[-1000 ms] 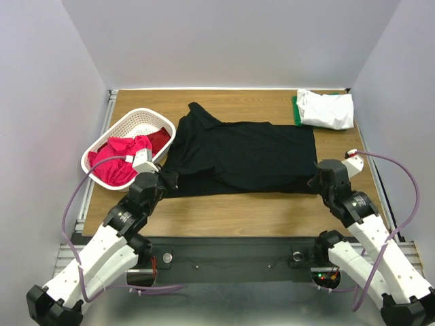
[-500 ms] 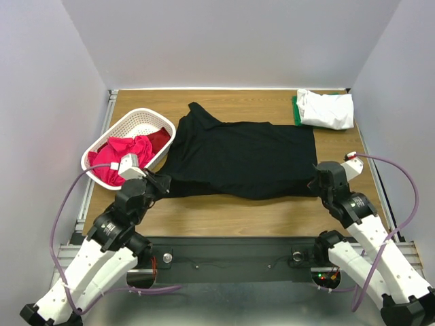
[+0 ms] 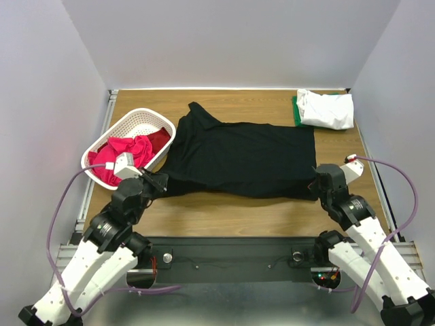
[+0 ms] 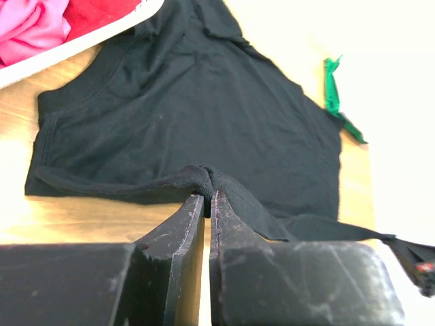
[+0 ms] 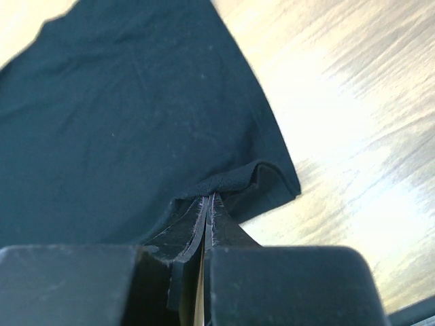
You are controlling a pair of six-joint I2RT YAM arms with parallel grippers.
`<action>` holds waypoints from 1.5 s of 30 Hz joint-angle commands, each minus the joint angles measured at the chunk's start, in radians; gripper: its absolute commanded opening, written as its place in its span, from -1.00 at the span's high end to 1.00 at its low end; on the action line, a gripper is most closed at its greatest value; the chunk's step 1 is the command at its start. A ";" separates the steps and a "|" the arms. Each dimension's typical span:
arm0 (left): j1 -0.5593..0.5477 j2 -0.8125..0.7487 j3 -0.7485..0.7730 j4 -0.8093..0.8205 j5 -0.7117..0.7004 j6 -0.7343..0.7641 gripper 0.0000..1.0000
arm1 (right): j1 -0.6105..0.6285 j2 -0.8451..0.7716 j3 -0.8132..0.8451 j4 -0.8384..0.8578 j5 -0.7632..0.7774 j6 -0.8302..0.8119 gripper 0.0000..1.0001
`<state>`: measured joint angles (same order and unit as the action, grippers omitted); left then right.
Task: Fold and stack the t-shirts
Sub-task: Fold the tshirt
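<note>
The large black t-shirt [image 3: 238, 157] lies spread across the middle of the table. My left gripper [image 3: 160, 182] is shut on its near-left edge, where the left wrist view shows the fabric [image 4: 204, 178] bunched between the jaws. My right gripper [image 3: 315, 179] is shut on its near-right corner, where the right wrist view shows a fold of the hem [image 5: 231, 182] pinched. A folded white t-shirt [image 3: 327, 109] lies on a green one [image 3: 296, 110] at the far right. Pink and red shirts [image 3: 121, 157] fill the basket.
The white lattice basket [image 3: 139, 123] stands at the left, its rim touching the black shirt's left side. Bare wood [image 3: 238, 210] runs along the near edge in front of the shirt. Grey walls enclose the table on three sides.
My left arm has drawn back toward the near left, pulling the shirt's near-left edge with it. The near hem now lies wavier. The right gripper has barely moved.
</note>
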<state>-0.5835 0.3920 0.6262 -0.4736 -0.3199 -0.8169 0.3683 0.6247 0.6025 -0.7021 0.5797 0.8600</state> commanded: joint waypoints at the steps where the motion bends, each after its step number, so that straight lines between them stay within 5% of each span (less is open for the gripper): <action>1: -0.004 0.103 -0.060 0.156 -0.018 0.044 1.00 | 0.008 -0.010 0.005 0.096 0.094 -0.022 0.99; 14: -0.004 0.439 -0.011 0.443 -0.068 0.226 1.00 | 0.008 0.116 -0.020 0.302 0.212 -0.142 0.99; 45: 0.004 0.820 0.061 0.756 -0.217 0.337 1.00 | 0.006 0.444 -0.052 0.593 0.289 -0.277 0.99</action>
<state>-0.5827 1.2011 0.6384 0.2050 -0.4721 -0.4938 0.3683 1.0412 0.5545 -0.2214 0.7990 0.6056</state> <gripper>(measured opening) 0.162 0.011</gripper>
